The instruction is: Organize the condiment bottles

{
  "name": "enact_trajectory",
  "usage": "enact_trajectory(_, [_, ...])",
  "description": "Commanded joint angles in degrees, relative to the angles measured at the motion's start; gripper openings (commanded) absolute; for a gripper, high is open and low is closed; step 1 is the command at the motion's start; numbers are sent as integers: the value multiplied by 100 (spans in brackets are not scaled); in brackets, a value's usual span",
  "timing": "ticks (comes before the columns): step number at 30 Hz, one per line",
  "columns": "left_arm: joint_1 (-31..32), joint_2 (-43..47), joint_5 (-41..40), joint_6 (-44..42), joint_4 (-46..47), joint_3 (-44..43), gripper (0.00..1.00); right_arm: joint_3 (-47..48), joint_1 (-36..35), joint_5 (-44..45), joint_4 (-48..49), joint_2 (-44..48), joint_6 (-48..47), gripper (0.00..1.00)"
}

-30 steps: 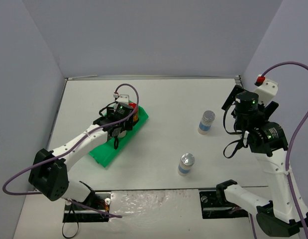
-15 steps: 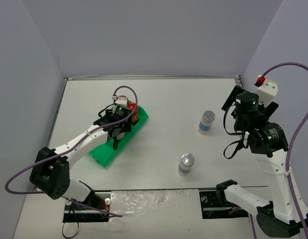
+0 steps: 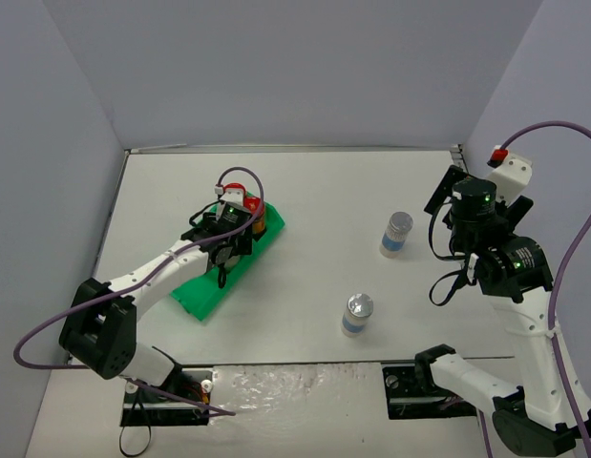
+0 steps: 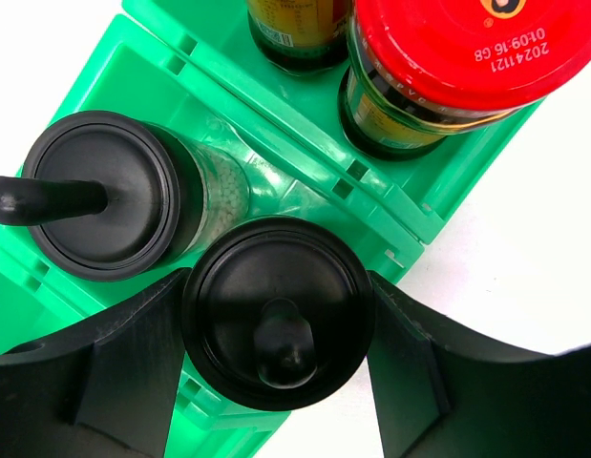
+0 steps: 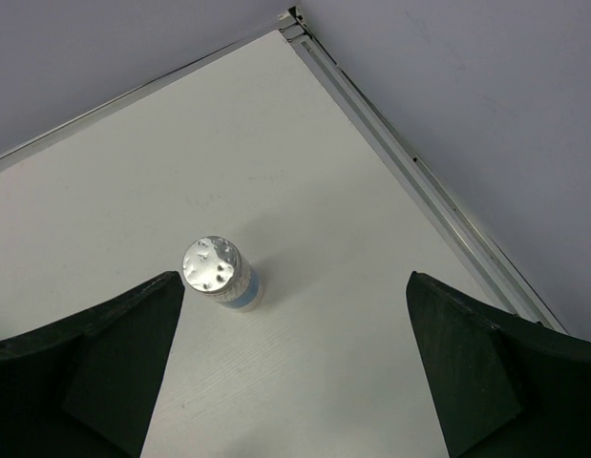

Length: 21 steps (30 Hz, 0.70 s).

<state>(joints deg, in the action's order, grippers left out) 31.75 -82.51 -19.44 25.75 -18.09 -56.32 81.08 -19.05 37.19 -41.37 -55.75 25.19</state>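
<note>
White table (image 3: pixel 305 191), grey walls: the left gripper (image 4: pixel 276 286) clamps a black-capped jar (image 4: pixel 276 324) just beside its twin (image 4: pixel 99 196) in the green tray (image 4: pixel 410 205). Two red-capped jars (image 4: pixel 467 48) crowd the next compartment. Right of the tray stand two silver-capped jars (image 3: pixel 396 234), with the right gripper (image 5: pixel 295 286) spread wide near the farther one.

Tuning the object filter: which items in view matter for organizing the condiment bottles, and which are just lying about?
Job:
- red-capped bottles
- black-capped bottles
- silver-capped bottles
- green tray

Not the job's own:
- table
</note>
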Motion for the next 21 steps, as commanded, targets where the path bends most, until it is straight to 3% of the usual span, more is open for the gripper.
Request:
enact_trajectory(1, [-24, 148, 107, 149, 451, -81, 20, -17, 29, 82, 252, 11, -76, 100])
enact_trajectory(10, [-28, 150, 91, 218, 352, 0, 47, -55, 26, 41, 252, 2, -58, 100])
enact_trajectory(15, [-11, 208, 133, 212, 344, 42, 70, -82, 33, 33, 252, 11, -58, 100])
enact_trajectory(21, [-11, 294, 145, 178, 267, 18, 79, -123, 33, 19, 259, 20, -43, 100])
